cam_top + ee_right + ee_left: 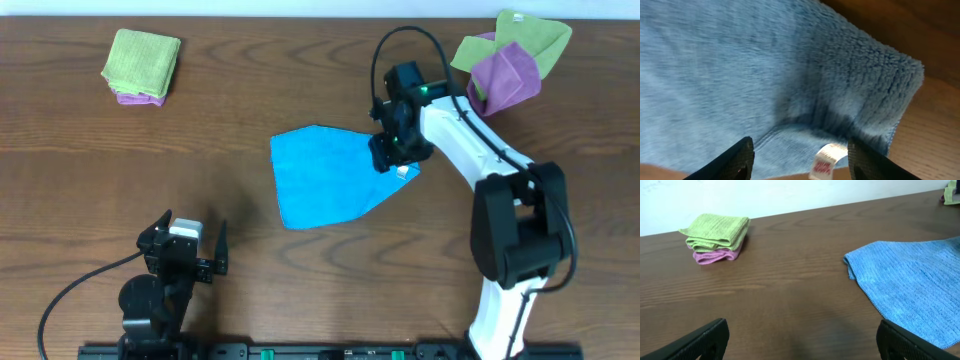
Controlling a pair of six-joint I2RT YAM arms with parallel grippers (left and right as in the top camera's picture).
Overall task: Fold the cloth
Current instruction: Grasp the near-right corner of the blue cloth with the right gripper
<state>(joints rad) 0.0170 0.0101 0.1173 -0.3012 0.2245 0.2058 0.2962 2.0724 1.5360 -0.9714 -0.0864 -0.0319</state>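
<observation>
- the cloth [325, 175]: sky-blue, lying flat on the brown bench [250, 100] around the middle, a little toward the right edge. outline uneven, with a point toward the right edge.
- right gripper [392, 155]: down over that right-hand point of the cloth. in the right wrist view its fingers [737, 157] stand spread wide, with the blue pile [765, 65] and the white tag [826, 162] in the gap between them. nothing pinched. the cloth is rucked into a soft ridge just past the tag. cannot tell whether the fingertips touch the fabric.
- left gripper [185, 245]: near the bench's near edge, left of the middle, well apart from the cloth. fingers spread; in the left wrist view only bare wood between them [800, 340], and the cloth's near-left corner [910, 290] lies ahead to the right.
- folded stack [142, 62]: lime-green on purple, at the far left corner.
- loose heap [510, 55]: green and purple cloths, at the far right corner.
</observation>
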